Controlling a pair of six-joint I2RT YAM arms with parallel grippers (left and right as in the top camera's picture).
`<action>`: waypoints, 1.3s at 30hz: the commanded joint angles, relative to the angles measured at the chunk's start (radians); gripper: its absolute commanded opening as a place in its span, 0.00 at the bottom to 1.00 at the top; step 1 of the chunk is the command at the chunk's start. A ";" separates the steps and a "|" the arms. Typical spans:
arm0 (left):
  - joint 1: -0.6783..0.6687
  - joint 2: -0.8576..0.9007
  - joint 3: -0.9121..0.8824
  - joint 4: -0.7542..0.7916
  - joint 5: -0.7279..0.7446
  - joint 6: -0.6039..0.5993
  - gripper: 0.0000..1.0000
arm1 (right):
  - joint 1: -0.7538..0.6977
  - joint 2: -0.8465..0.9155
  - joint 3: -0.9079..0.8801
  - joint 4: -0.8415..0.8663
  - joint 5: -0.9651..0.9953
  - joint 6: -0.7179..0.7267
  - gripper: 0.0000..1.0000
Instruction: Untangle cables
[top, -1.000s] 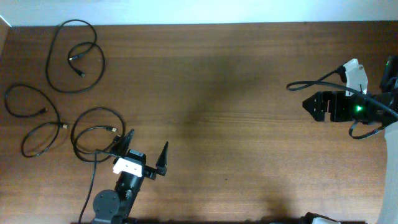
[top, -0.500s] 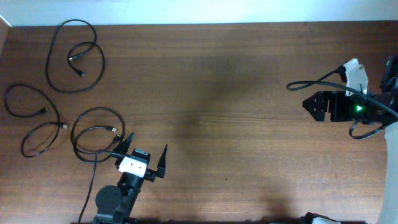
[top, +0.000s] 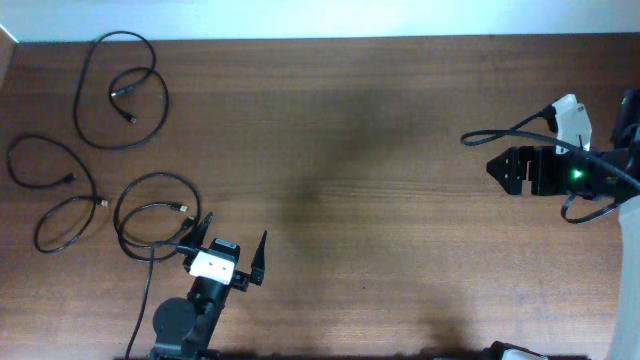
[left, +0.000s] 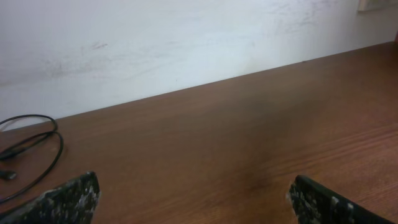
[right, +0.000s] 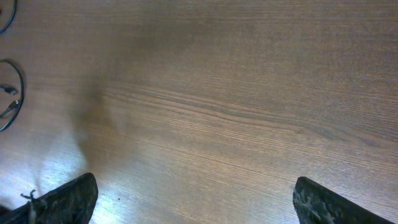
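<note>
The three cables lie separately on the table (top: 350, 150), all on the outer, left side of the left claw (top: 238, 224). The nearest cable (top: 183, 207) makes a double loop just beside the claw's left finger and a little ahead of it. The second cable (top: 70, 178) lies further out to the left, near the first one, but I see no crossing between them. The third cable (top: 113, 93) is well ahead of the claw, near the far edge of the table, and well apart from the other two. Each one crosses only itself. I judge they were spread like this so that no cord lies over another, and the task looks nearly done or done.

The left claw is spread wide and holds nothing. In its wrist view (left: 196, 199) only bare wood lies between the fingers, and a piece of cable (left: 53, 152) shows ahead on the left. I cannot tell which cable it is.

The right claw (top: 497, 168) is far across the table from all the cables. Its wrist view (right: 196, 199) shows the fingers wide apart and empty.

No box, tray or other container is in view. The cables rest directly on the wood.
</note>
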 joint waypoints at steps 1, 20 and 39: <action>0.006 -0.010 -0.006 -0.002 -0.008 0.020 0.99 | -0.004 -0.003 0.013 0.000 -0.019 -0.011 0.99; 0.006 -0.010 -0.006 -0.002 -0.008 0.020 0.99 | -0.004 -0.003 0.013 0.000 -0.019 -0.011 0.99; 0.006 -0.010 -0.006 -0.002 -0.008 0.020 0.99 | -0.004 0.029 0.013 0.000 -0.019 -0.011 0.99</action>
